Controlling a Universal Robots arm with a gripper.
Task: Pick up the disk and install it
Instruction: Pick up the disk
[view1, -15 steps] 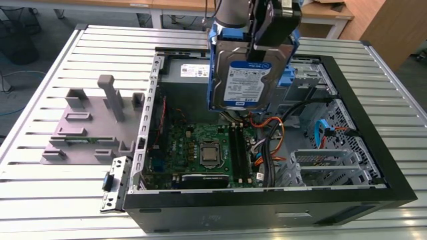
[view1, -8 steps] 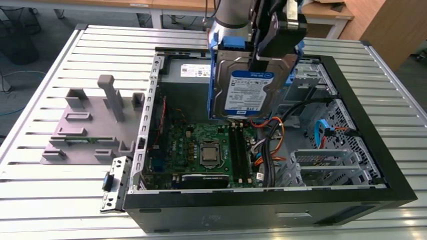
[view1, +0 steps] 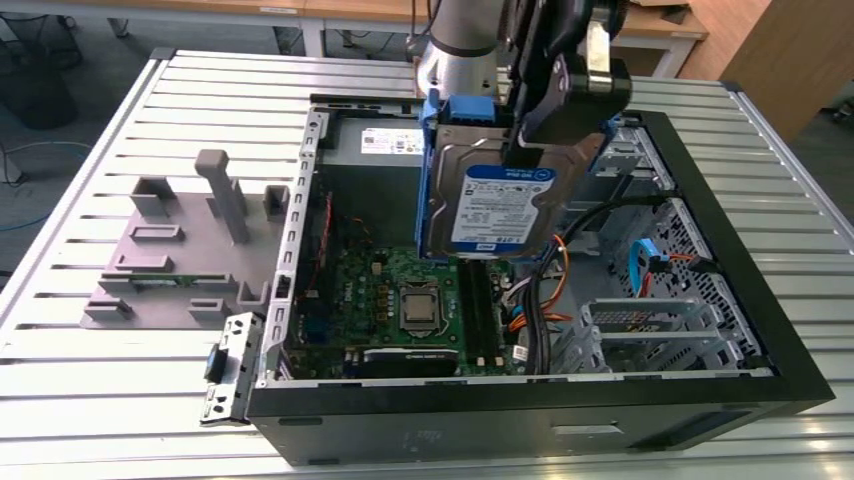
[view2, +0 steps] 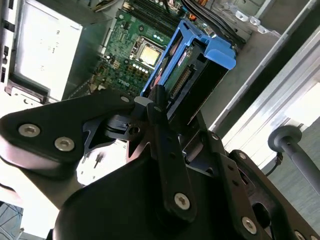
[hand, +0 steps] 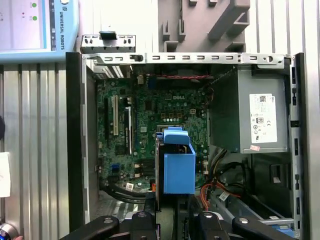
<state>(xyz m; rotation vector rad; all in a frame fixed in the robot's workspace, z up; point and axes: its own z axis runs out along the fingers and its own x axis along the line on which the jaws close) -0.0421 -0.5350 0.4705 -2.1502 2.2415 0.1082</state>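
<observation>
Your disk (view1: 501, 205) hangs upright in the air over the motherboard (view1: 400, 300), near the middle of the open computer case (view1: 534, 405). Your gripper (view1: 531, 135) squeezes the disk's top end tight.

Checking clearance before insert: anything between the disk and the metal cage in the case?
The claw holds the disk over the motherboard. Black and orange cables loop between it and the cage toward the exterior view's right, and they could snag. Nothing else visible stands in the way.
</observation>
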